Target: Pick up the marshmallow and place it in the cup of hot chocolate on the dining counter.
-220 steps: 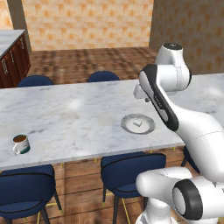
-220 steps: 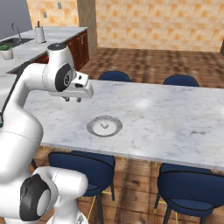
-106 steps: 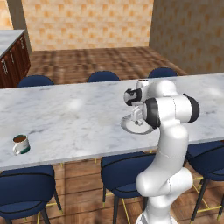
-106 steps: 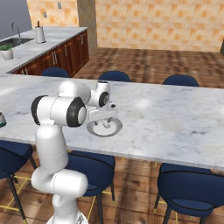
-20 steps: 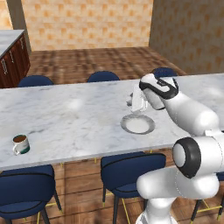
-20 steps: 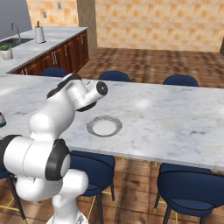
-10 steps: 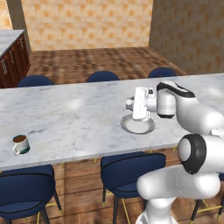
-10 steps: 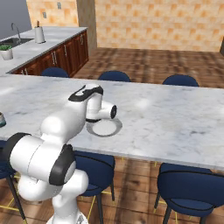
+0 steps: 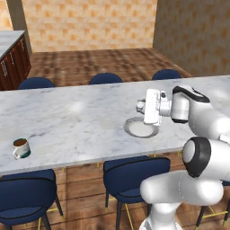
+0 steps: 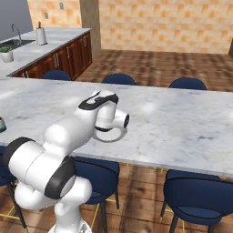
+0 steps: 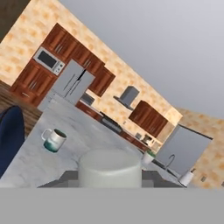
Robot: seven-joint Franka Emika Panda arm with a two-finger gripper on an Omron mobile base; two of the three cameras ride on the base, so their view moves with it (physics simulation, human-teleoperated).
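Gripper (image 11: 110, 177) grips marshmallow (image 11: 110, 168); mug (image 9: 20, 148) holds brown liquid.

Round grey plate (image 9: 140, 129), dark blue chairs (image 9: 134, 170), distant microwave (image 11: 49, 61)

The white arm rises from the base at the near long edge of the dining counter (image 9: 72, 121) and bends forward over it, the forearm running level and the wrist turned sideways toward the counter's far left end. The gripper (image 9: 143, 107) hangs above the counter near its near edge. In the hand view its jaws are closed on the marshmallow (image 11: 110, 168), a pale block pinched between them; the fingertips themselves are mostly hidden behind it.
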